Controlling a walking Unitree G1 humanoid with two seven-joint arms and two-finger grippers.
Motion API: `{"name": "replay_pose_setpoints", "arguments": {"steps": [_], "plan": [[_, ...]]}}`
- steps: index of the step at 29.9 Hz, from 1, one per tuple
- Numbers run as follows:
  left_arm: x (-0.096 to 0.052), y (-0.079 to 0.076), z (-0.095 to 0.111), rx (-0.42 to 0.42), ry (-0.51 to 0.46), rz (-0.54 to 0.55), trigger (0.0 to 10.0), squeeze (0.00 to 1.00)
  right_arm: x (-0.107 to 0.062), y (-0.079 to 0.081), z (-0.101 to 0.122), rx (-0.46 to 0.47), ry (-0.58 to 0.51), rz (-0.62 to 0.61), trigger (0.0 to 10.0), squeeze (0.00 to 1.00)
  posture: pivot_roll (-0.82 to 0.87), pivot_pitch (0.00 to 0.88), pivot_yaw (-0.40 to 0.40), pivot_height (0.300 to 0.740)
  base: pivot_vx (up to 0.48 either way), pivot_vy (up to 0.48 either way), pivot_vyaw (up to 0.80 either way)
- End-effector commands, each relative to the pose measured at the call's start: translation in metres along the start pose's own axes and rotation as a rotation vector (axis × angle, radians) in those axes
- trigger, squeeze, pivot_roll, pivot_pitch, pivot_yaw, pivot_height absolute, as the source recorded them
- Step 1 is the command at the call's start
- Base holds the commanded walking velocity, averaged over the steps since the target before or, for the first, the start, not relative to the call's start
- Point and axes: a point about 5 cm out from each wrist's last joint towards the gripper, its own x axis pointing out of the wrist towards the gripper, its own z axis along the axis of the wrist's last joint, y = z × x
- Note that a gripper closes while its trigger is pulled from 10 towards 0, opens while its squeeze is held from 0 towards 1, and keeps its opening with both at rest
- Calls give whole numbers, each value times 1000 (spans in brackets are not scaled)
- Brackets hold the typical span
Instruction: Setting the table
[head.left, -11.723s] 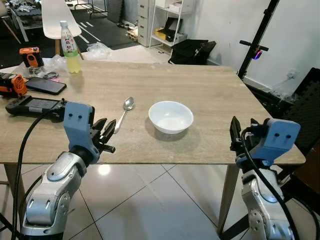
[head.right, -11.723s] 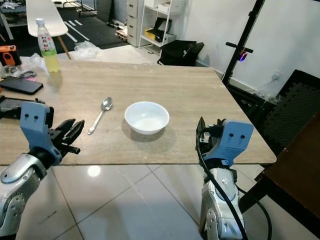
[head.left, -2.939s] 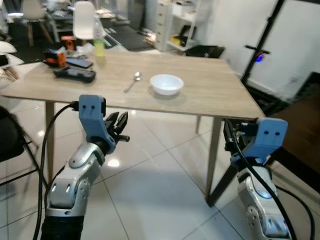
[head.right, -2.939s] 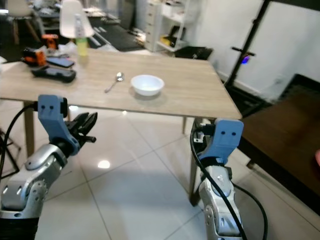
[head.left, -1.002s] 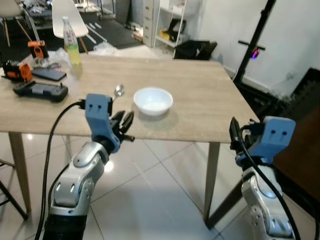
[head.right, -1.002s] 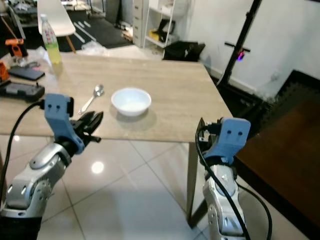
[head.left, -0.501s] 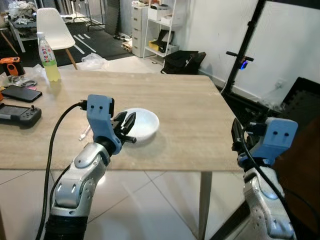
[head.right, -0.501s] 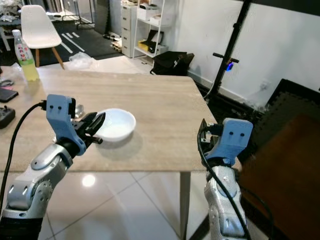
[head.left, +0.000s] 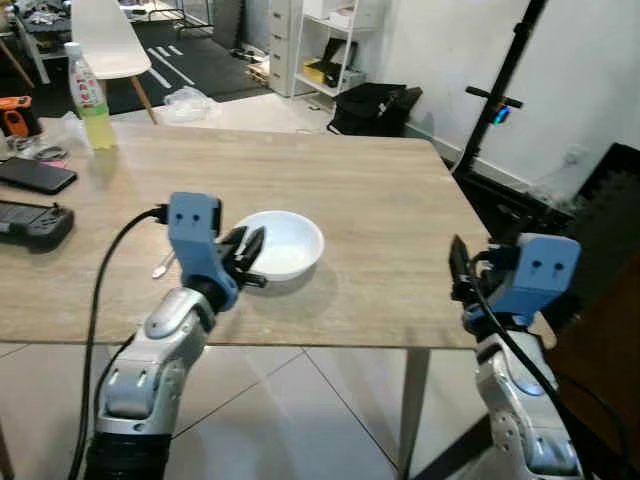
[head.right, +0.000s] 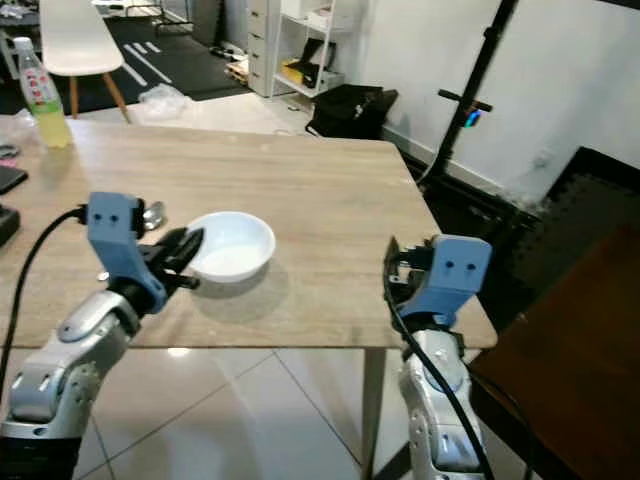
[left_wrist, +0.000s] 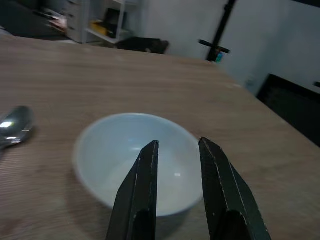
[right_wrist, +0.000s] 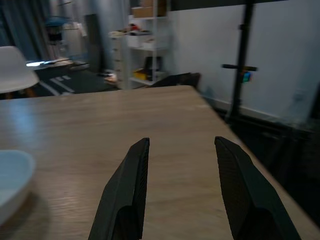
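Moving right past the round white ceramic bowl (head.left: 280, 243) near the front edge of the pale wooden table (head.left: 400, 230) | left gripper (left_wrist: 176, 146) hovered at its near rim, fingers slightly parted, holding nothing | right gripper (right_wrist: 181, 142) spread, idle by the front right corner | steel spoon (left_wrist: 14, 125) just beside the bowl | best grip likely one finger inside the rim, one outside.

Head eyes overlook the table (head.left: 400, 220); wrist views skim it.

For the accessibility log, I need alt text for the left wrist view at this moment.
The left end effector, its two black fingers slightly apart, points at a white bowl on a wooden table. A metal spoon lies beside the bowl.
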Motion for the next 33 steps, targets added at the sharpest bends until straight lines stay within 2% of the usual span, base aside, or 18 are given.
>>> {"name": "replay_pose_setpoints", "arguments": {"steps": [1, 33], "plan": [[0, -5, -2, -3, 8, -21, 10000, 0, -2, -7, -3, 1, 19, -28, 10000, 0, 56, 84, -26, 740, 0, 0, -800], [0, -5, -3, -2, 8, -25, 10000, 0, -2, -6, -3, -4, 21, -17, 10000, 0, 54, 81, -29, 740, 0, 0, -800]]}}
